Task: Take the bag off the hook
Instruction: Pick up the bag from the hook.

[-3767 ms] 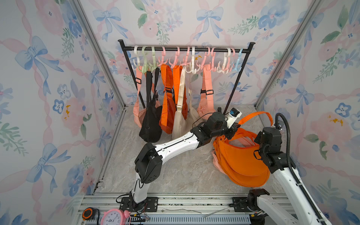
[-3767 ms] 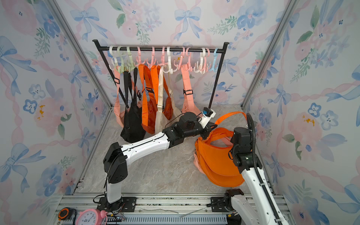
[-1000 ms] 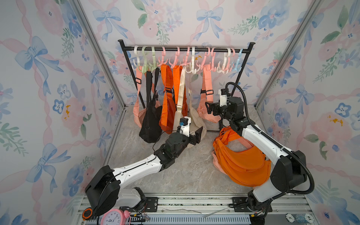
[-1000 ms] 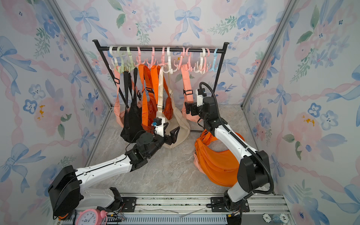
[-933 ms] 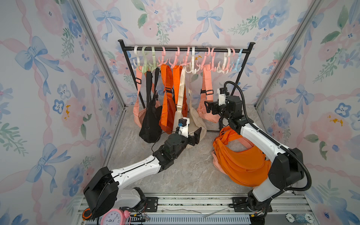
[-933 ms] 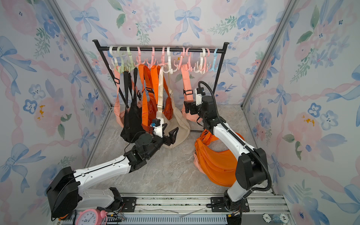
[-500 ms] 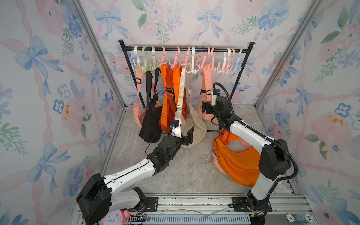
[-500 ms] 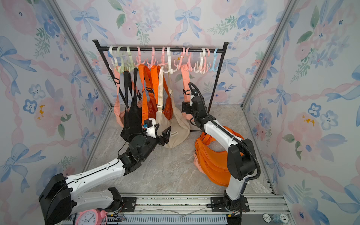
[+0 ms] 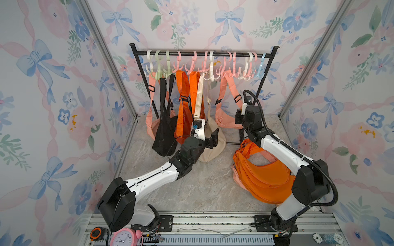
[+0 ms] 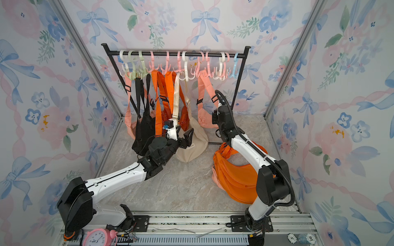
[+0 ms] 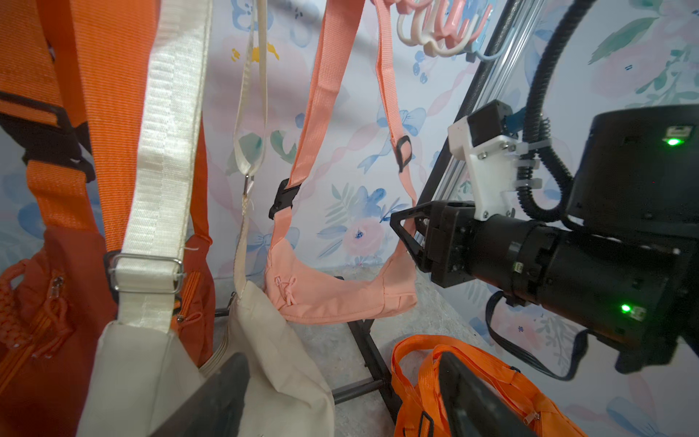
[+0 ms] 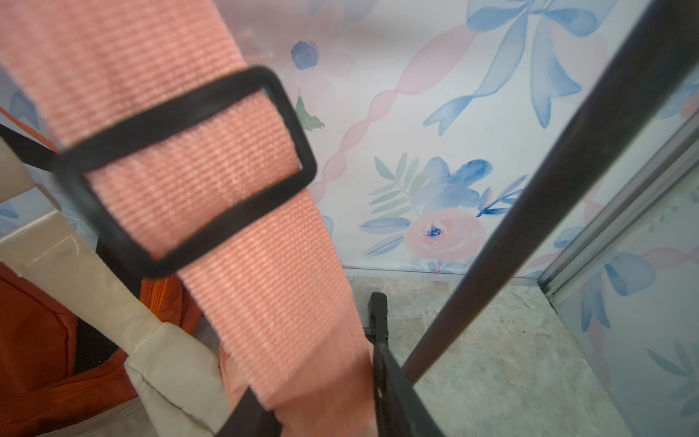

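Peach bag [image 9: 223,122] hangs near the right end of the black rail [image 9: 202,54], its two woven straps rising to a pink hook [image 9: 226,72] and its small crescent body dangling low, just above the marbled counter [image 9: 202,187]. In both top views it sits between the cream bag [image 9: 213,149] and the rail's right leg. The left wrist view shows a little bow on its front and black buckles on both straps. The right arm reaches forward from its base, elbow bent above the heap of orange bags [image 9: 262,176] on the counter, wrist raised and aimed at the bag's right-hand strap [image 12: 212,189]. The right pincer [image 12: 317,408] has that strap between its two dark fingers, below the black buckle [image 12: 181,170]; the webbing looks bunched there and the fingers press it from either side, clamped on it. The left arm stretches low and long across the counter toward the middle of the rail, its wrist tipped upward. The left pincer [image 9: 205,138] stands spread wide with nothing between its fingers, right beside the cream bag's body.
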Robot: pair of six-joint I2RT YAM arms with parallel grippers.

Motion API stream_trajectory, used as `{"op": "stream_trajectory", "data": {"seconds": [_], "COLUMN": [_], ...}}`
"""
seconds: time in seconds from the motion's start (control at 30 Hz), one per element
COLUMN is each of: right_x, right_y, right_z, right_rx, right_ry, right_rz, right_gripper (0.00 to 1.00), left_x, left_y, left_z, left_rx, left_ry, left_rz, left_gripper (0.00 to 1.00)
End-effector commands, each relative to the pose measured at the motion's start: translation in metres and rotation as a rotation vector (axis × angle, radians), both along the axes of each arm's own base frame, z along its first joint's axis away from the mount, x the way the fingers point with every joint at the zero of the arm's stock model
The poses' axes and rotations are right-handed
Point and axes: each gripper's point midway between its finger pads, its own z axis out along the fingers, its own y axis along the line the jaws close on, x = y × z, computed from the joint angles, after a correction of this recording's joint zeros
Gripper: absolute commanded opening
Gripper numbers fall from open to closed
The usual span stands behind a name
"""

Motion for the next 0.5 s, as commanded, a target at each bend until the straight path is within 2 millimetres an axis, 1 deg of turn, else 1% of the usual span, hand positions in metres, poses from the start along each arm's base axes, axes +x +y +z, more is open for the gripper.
{"op": "stream_trajectory", "data": {"seconds": [0.0, 0.1, 0.17, 0.3, 0.47], "right_x": [-0.011, -0.013, -0.015, -0.022, -0.036], "right_y": [-0.015, -0.022, -0.025, -0.03, -0.033], "right_z": [0.01, 0.012, 0.013, 0.02, 0.034], "right_rx": [0.011, 0.02, 0.027, 0.05, 0.081], "right_ry": [-0.017, -0.017, -0.016, -0.029, -0.055], "right_rz": [-0.018, -0.018, -0.017, -0.012, 0.004], "right_gripper": [0.33, 0.19, 0.13, 0.08, 0.06], "left_x": [0.012, 0.03, 0.042, 0.063, 0.089], "left_y": [-0.012, -0.02, -0.023, -0.03, -0.041], "left_z": [0.017, 0.024, 0.03, 0.041, 0.047], "left_rx": [0.021, 0.05, 0.065, 0.085, 0.105], "left_ry": [-0.058, -0.078, -0.089, -0.119, -0.132], "left_rz": [-0.026, -0.032, -0.038, -0.052, -0.062], "left_gripper": [0.81, 0.81, 0.81, 0.81, 0.81]}}
